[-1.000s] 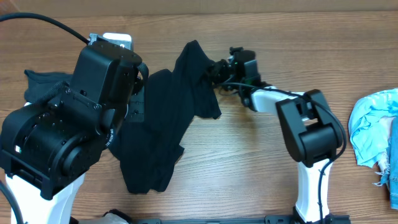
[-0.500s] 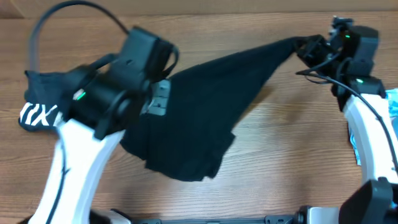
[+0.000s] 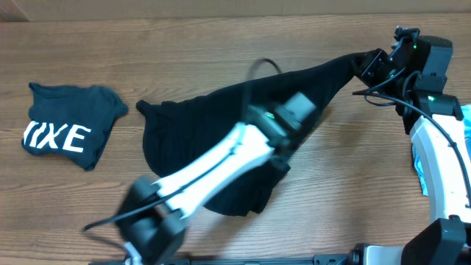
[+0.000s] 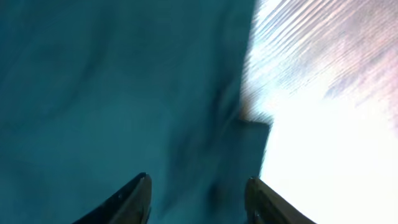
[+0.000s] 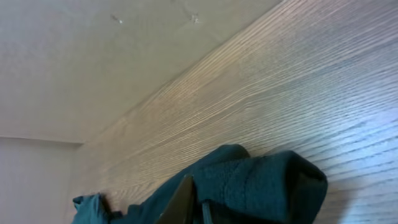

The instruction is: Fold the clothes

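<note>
Although smeared by blur in the overhead view, reaches from the near left edge diagonally over the black garment (image 3: 184,125), with the left gripper (image 3: 294,110) above its middle. From the left wrist, shows both fingers (image 4: 134,199) spread well apart with nothing between them, only dark cloth below and a fabric edge giving way to bare table (image 3: 221,44) on one side (contact with the cloth impossible to judge). Farther right, clamps a bunched corner of the same garment in the right gripper (image 3: 366,66), jaws pressed together on the fold, close to the table's far edge. Leaves the garment spread across the table's centre, wide and rumpled at the left, narrowing to a stretched strip toward that pinched corner. Well apart, at the far left: a folded dark shirt (image 3: 62,136) with white lettering, flat on the wood.
</note>
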{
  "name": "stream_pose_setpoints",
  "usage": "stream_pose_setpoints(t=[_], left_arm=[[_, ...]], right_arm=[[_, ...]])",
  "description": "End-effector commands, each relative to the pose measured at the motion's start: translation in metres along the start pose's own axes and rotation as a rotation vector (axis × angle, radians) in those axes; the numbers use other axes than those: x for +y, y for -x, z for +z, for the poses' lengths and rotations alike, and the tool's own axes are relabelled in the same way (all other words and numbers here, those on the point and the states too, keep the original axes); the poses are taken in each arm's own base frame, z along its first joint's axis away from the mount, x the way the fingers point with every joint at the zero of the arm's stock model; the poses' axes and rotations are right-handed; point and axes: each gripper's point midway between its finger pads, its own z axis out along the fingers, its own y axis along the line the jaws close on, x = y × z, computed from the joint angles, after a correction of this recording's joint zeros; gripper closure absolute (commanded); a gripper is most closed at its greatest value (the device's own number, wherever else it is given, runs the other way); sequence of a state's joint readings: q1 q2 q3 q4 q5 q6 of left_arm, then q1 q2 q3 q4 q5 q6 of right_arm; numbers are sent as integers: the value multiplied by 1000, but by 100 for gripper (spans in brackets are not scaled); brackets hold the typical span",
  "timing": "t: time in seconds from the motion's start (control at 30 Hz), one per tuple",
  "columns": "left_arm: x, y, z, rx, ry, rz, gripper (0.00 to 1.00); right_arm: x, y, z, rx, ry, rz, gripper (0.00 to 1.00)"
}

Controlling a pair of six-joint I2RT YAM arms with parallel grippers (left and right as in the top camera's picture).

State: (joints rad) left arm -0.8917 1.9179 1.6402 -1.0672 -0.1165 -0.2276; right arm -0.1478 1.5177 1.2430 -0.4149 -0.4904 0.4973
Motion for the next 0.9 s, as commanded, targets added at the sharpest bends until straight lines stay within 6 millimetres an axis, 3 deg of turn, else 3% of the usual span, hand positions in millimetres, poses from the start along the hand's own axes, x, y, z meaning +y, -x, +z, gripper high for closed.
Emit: stream_pose_setpoints(t=[0.0,0.07,0.13,0.27,0.37,0.5,0.57,0.67,0.8,0.87], left_arm=[[-37,9,56,-15,13,-13,44],[-45,14,76,-25,19,-4,35],[-41,10,90,-2,40,-22,36],[-27,12,95,-8,92,-48,36],[-22,8,96,11,116,-45,53],[-3,-7,97,65,216,-31,86],[10,-12,85,82,288,-64,95],[32,-1,33,59,367,-117,96],[76,17,-69,-68,423,-238,96],[103,15,-124,-142,425,-308,96]], right_arm=[[7,4,-7,-18,5,-20,96],[6,1,-7,-8,-1,-14,96],[3,-3,-7,9,-12,-11,96],[2,-4,-7,13,-15,-45,96],[3,-3,-7,8,-12,-48,96],[4,-1,-7,2,-8,-51,96],[4,-1,-7,0,-10,-52,96],[2,1,-9,-8,-22,-59,96],[2,7,-30,-59,-91,-63,96],[9,10,-48,-83,-111,-88,96]])
